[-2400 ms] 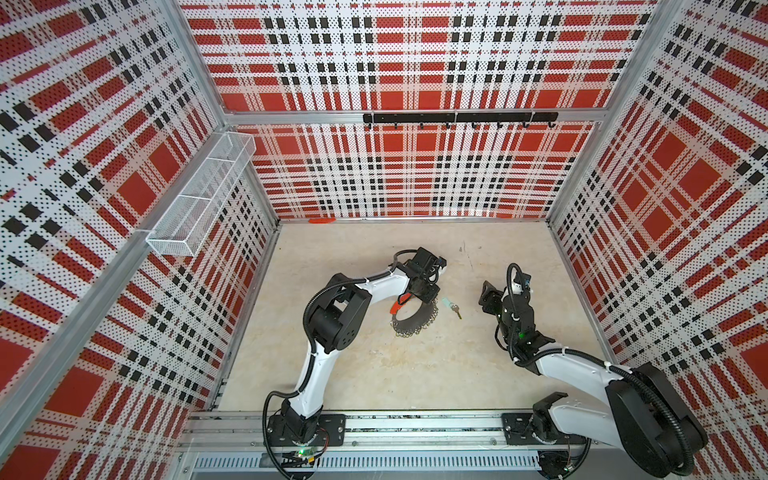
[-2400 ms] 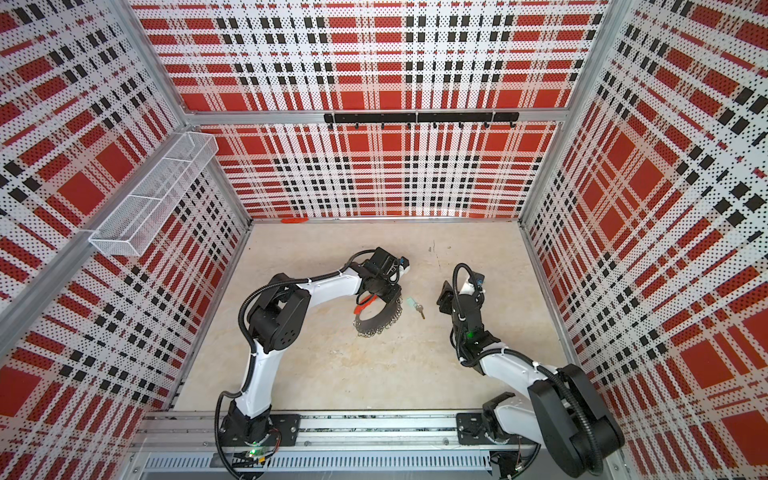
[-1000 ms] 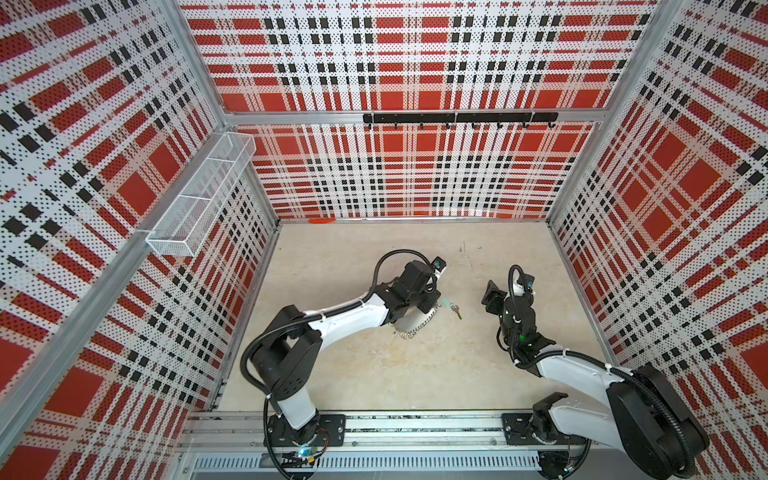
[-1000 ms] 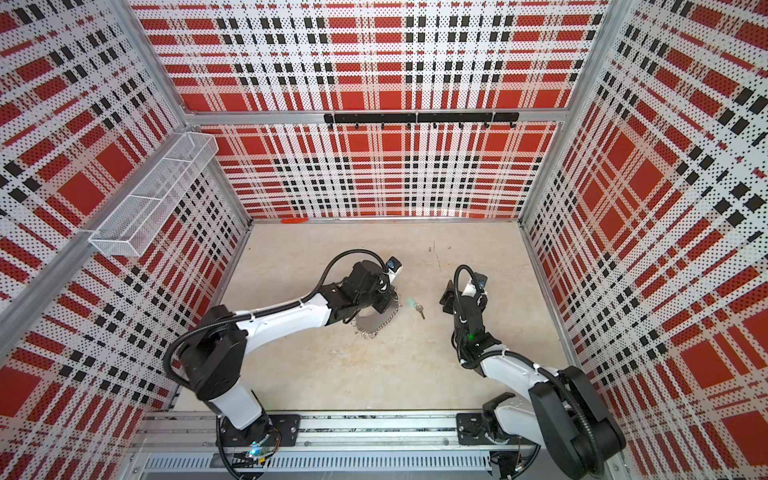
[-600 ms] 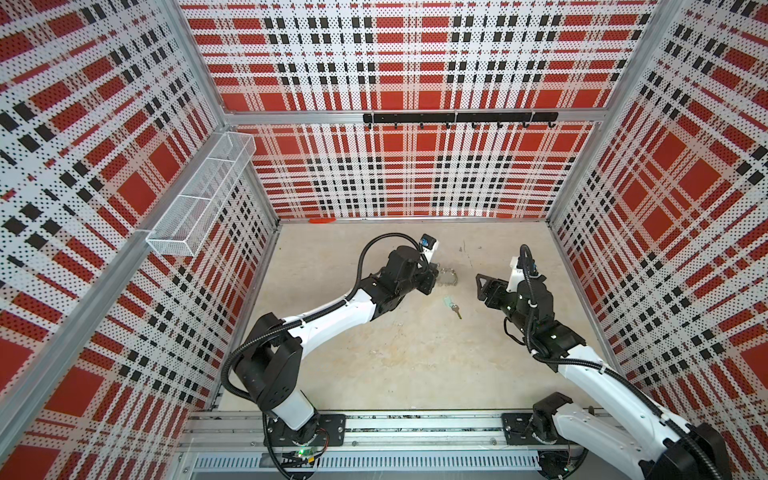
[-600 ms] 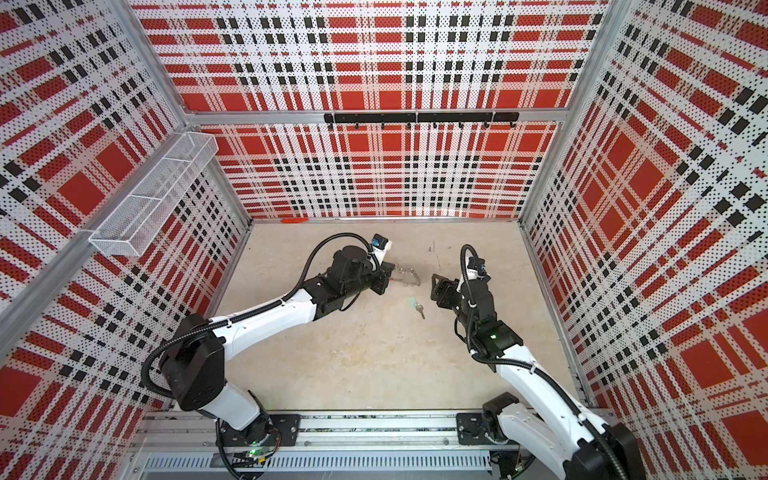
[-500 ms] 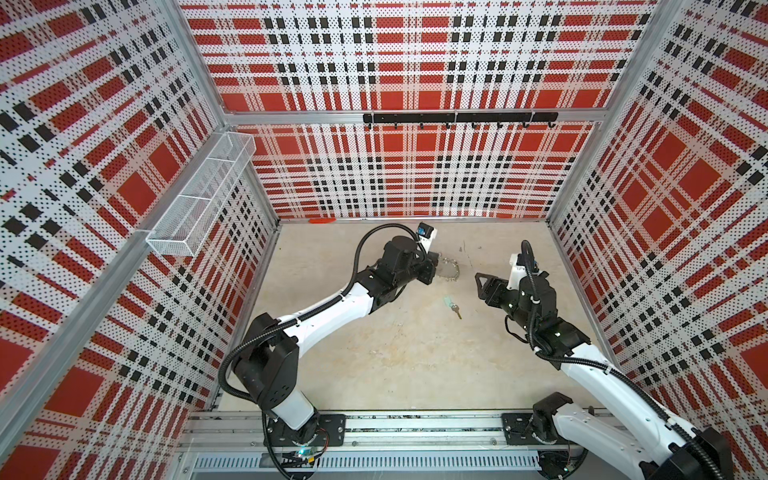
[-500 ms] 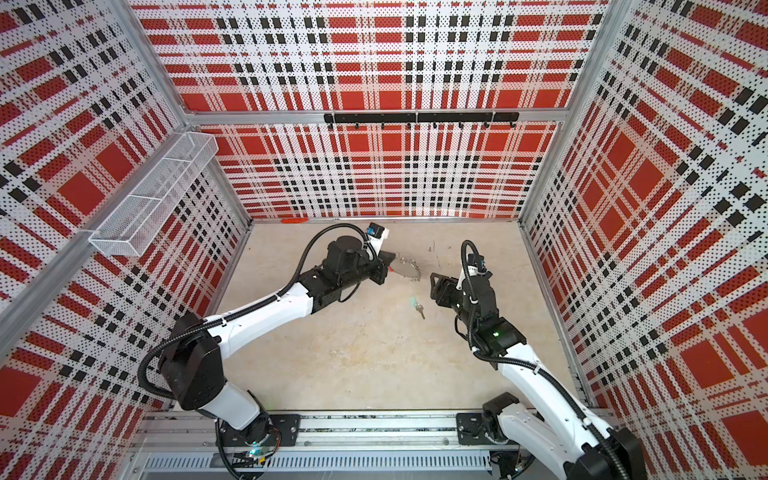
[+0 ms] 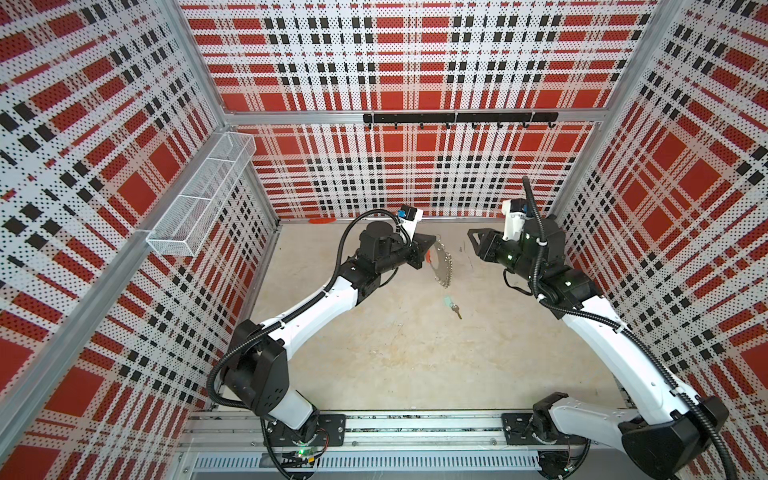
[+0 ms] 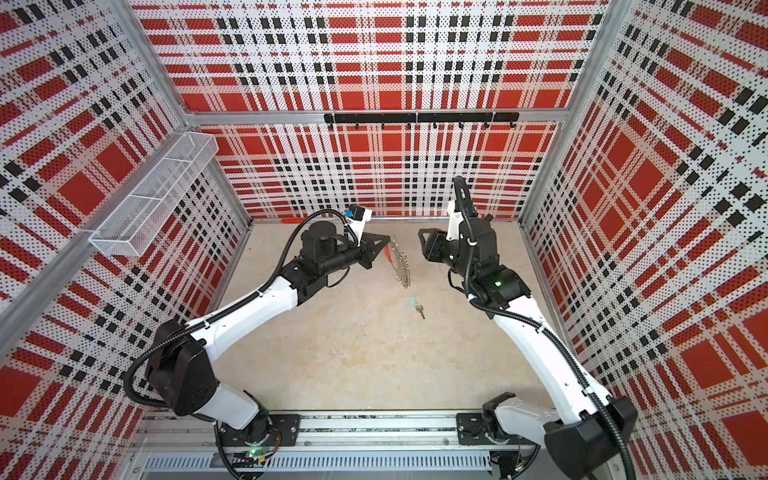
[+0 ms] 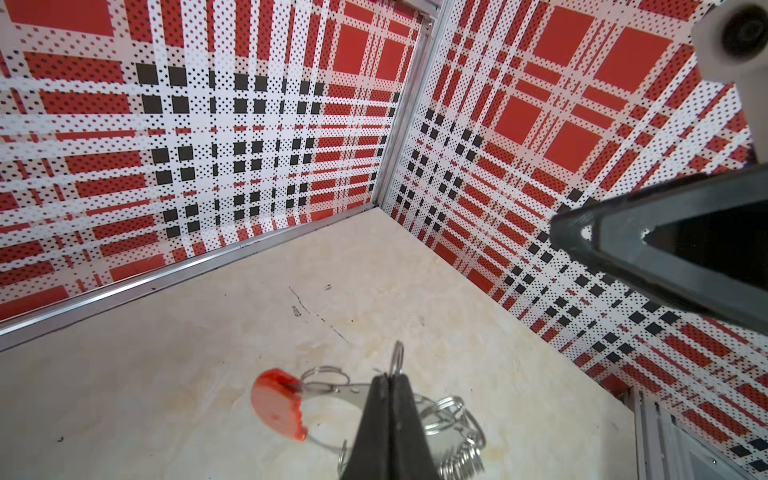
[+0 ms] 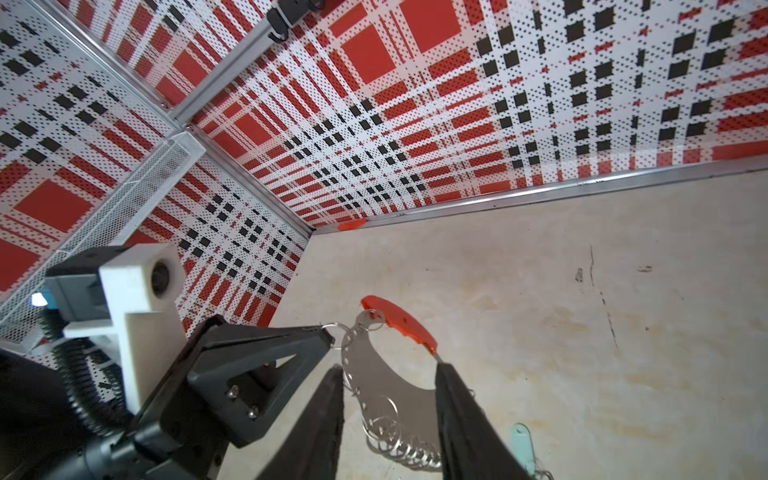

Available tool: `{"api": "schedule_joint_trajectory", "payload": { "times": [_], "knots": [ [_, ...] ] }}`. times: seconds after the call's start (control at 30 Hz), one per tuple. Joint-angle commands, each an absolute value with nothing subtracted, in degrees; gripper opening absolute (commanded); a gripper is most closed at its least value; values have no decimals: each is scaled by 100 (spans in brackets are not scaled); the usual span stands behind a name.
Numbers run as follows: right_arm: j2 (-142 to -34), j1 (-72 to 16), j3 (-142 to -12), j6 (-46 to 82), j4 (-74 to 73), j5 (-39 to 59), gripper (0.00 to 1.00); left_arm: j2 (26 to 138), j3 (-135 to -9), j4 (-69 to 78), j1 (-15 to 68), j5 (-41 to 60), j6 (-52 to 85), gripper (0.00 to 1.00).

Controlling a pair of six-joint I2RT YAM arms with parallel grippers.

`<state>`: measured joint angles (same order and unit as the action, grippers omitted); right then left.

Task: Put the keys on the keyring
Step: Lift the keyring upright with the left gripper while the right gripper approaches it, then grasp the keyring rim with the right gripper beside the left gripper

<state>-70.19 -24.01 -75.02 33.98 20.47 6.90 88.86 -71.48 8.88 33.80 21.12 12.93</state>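
The keyring point(image 9: 441, 264) point(image 10: 401, 259), a grey metal hoop with a red segment point(image 11: 276, 405) and several wire loops, hangs in the air above the floor. My left gripper point(image 9: 432, 242) point(image 10: 388, 237) point(image 11: 388, 378) is shut on one small wire loop at its top. The right gripper point(image 9: 471, 239) point(image 10: 422, 237) point(image 12: 390, 370) faces the keyring point(image 12: 374, 374) from the right, a short gap away. Its jaws stand apart with nothing between them. The keys point(image 9: 452, 305) point(image 10: 417, 306), a small key with a teal tag point(image 12: 523, 444), lie on the floor below.
A white wire basket point(image 9: 203, 199) hangs on the left wall. A black hook rail point(image 9: 457, 118) runs along the back wall, and an orange-red strip point(image 9: 322, 221) lies at its foot. Plaid walls close in three sides.
The left arm has lifted the keyring off the floor and carried it up and back. The right arm has risen to face it, its jaws narrowing. The keys have stayed put.
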Motion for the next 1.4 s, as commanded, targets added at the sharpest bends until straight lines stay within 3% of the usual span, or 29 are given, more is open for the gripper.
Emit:
{"api": "schedule_joint_trajectory", "payload": {
  "times": [0.0,0.17,0.37,0.63,0.93,1.37],
  "knots": [
    [-7128,-2435,-7531,3517,2268,981,37,8613,-6981,1541,3264,2833,1316,0],
    [-6894,-2458,-6902,4068,1055,1249,32,8676,-7048,1858,2992,3709,1641,0],
    [-7172,-2458,-7071,4063,842,1620,33,8798,-7191,2199,2893,4270,2091,0],
    [-7511,-2372,-7512,3220,1162,1901,34,8740,-6848,3229,2829,4438,3076,0],
    [-7569,-2054,-7517,3388,439,3109,34,8668,-6774,3428,2763,4418,3411,0],
    [-7596,-2026,-7551,3403,203,3965,33,8726,-6619,4099,2821,4206,4055,0]
  ]
}}
